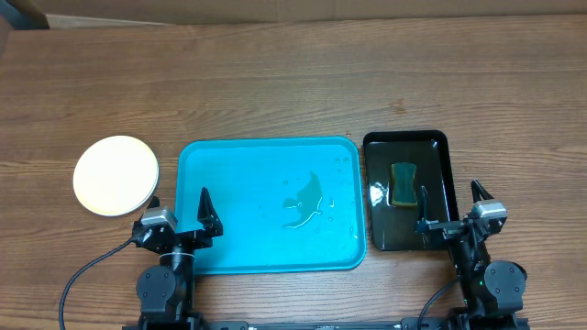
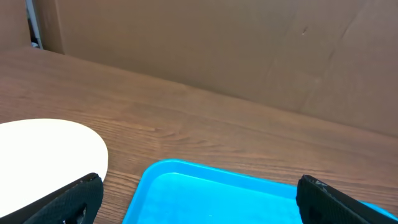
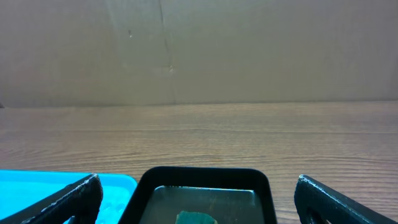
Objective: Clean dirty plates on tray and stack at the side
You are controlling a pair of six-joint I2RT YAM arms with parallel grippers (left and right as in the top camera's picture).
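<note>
1. Plates (image 1: 115,174): we see one pale round disc lying flat on the wooden table (image 1: 293,82), at far left, just beside the tray but off it. Its top face looks clean. From above we cannot tell how many lie stacked beneath it.
2. The left gripper (image 1: 180,206) hangs at the table's near edge, jaws spread wide and holding nothing. We find one finger close to the disc's near-right rim and the other over the tray's near-left corner, so the pincer straddles the tray's left rim. A black cable (image 1: 87,275) loops from the arm's base across the table.
3. The tray (image 1: 229,165), turquoise with rounded corners and a raised rim, sits at centre. Right of its middle, a shallow puddle (image 1: 304,206) and a few droplets gleam on its floor.
4. The black tray (image 1: 381,234), narrower, stands just beside the turquoise one's right rim; we cannot tell whether the two touch. Its floor looks glossy.
5. A sponge (image 1: 404,185), green with a yellowish edge, lies flat near the black tray's middle.
6. The right gripper (image 1: 450,197) hovers with jaws wide apart and empty. We see one finger over the black tray's near-right part, close to the sponge, and the other over bare table to the right.
7. Both wrist views show brown cardboard (image 2: 249,43) rising behind the table's far edge.
</note>
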